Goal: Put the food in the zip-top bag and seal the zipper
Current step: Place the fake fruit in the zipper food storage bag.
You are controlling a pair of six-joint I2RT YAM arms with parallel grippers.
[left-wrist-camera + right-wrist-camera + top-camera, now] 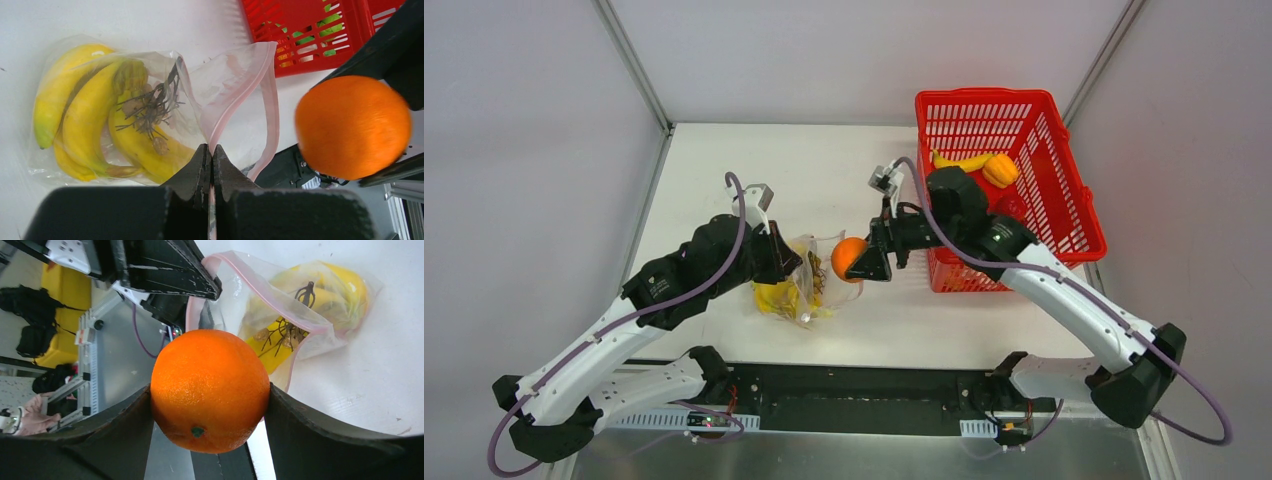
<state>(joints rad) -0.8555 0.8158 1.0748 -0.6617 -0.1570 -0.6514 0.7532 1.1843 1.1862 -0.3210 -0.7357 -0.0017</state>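
Two pincers are engaged: the left pincer (211, 151) is clenched on the pink rim of the zip-top bag (235, 75), which lies on the counter (824, 170) with bananas (90, 115) inside. The right pincer (209, 389) grasps the orange (848, 257) just right of the bag's mouth.

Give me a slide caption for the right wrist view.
Right gripper holds an orange in front of the open zip-top bag, bananas already inside.
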